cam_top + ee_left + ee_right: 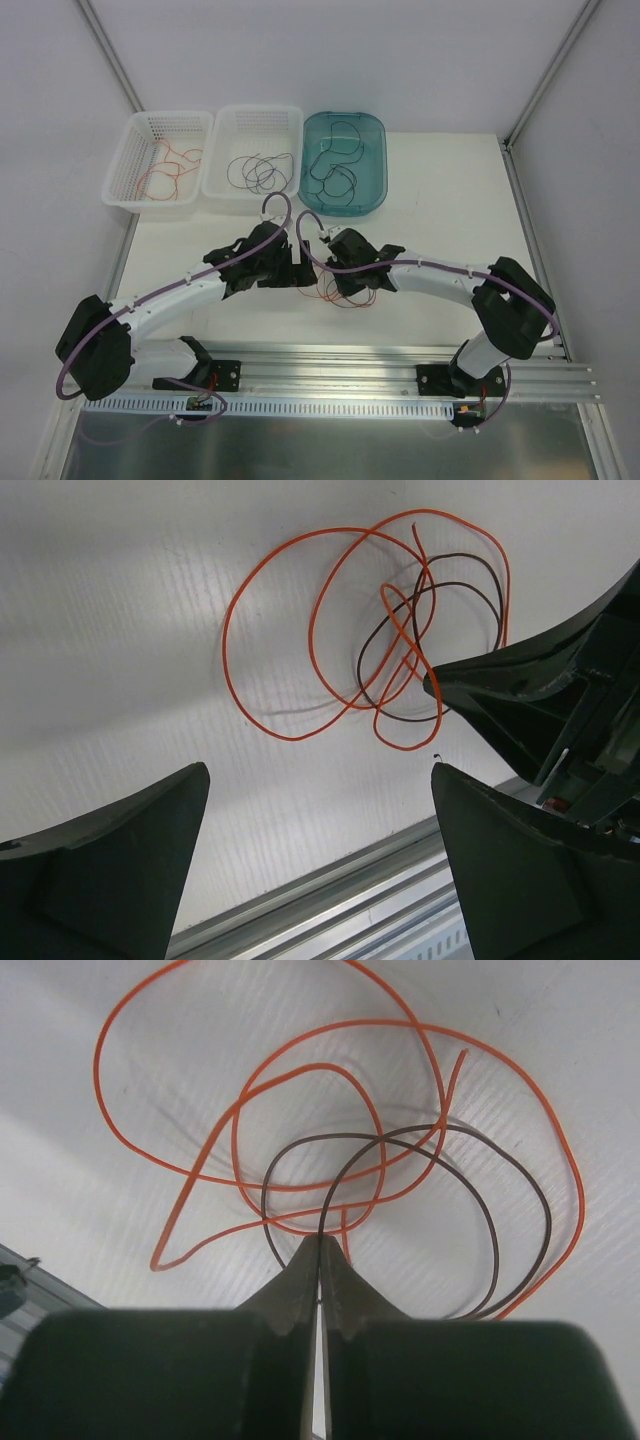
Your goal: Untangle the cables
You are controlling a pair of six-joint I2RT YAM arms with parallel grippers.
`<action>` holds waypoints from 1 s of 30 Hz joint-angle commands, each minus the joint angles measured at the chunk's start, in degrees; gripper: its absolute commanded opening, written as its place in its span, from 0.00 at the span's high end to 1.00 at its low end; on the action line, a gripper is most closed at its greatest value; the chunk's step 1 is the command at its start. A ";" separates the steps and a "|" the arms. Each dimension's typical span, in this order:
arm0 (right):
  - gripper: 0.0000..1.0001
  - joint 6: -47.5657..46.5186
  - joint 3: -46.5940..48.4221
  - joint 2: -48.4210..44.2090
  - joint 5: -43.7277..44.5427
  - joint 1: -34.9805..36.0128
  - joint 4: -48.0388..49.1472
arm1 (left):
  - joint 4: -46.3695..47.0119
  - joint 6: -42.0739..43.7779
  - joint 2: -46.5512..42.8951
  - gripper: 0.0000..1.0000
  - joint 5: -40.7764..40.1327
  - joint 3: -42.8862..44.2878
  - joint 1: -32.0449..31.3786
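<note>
A small tangle of cables (345, 296) lies on the white table in front of both wrists: thin orange loops (100, 1070) wound through a dark, near-black cable (546, 1200). My right gripper (322, 1240) is shut, and the dark cable runs straight into the seam between its fingertips. In the left wrist view the same orange cable (228, 630) and dark cable (470, 560) sit ahead, with the right gripper's tip (432, 680) pressed into them. My left gripper (320, 770) is open and holds nothing; it hovers short of the tangle.
At the back stand a white basket (120, 170) with red wires, a second white basket (215, 170) with black wires, and a teal tub (375, 130) holding dark wire. An aluminium rail (330, 365) runs along the near table edge.
</note>
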 commanded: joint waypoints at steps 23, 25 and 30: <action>0.99 6.30 -4.58 -6.56 -4.42 -0.61 5.25 | 12.41 -4.53 14.61 0.69 -7.78 1.69 -6.26; 0.99 5.51 -4.93 -8.48 -3.45 -0.87 3.84 | 12.41 -3.91 14.79 0.90 -9.79 1.34 -6.26; 0.99 3.31 -4.67 -14.90 0.41 -1.66 -1.94 | 11.62 -1.71 14.79 1.00 -13.49 0.28 -6.08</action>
